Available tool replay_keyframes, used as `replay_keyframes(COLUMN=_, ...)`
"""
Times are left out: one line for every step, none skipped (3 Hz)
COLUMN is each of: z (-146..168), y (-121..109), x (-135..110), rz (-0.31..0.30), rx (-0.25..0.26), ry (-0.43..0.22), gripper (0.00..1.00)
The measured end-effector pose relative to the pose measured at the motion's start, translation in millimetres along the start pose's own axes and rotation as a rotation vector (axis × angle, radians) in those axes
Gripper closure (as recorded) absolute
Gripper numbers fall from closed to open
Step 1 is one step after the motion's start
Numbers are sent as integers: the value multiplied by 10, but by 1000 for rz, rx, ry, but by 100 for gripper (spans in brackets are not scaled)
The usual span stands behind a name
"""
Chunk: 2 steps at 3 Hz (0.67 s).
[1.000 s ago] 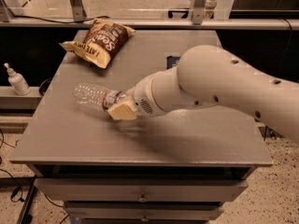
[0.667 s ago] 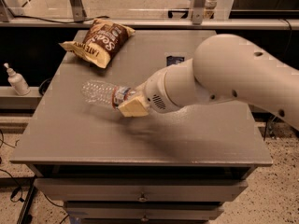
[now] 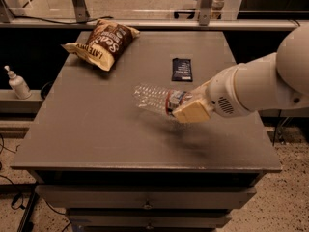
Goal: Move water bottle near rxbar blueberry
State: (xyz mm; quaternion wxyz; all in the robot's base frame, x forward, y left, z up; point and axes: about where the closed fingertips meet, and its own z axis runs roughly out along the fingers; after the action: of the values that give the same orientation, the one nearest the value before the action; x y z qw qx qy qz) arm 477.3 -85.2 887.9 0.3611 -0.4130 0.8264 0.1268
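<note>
Chip bag (image 3: pixel 104 42) reads "Sea" (a smaller line, possibly "LATE JULY"); lettering on the rxbar blueberry (image 3: pixel 181 69) and the water bottle (image 3: pixel 152 98), clasped by the gripper (image 3: pixel 187 108) above the table (image 3: pixel 96 134), is unreadable.

The cream end effector (image 3: pixel 183 106), gripping the clear ribbed plastic water bottle (image 3: pixel 152 98), has carried it rightward, near the dark navy bar wrapper (image 3: pixel 181 69).

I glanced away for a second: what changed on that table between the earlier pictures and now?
The gripper, its jaws shut on the water bottle, carried it rightward across the table, closer to the rxbar blueberry. The bottle is still held lying sideways. The chip bag, the bar and the pump bottle stayed put.
</note>
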Motion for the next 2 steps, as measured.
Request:
replay_keyframes(z=0, y=0, x=0, rz=0, rx=0, ry=0, gripper=100)
replay_keyframes(z=-94, y=-287, x=-5, rz=-2, rx=80, ry=3, gripper=100)
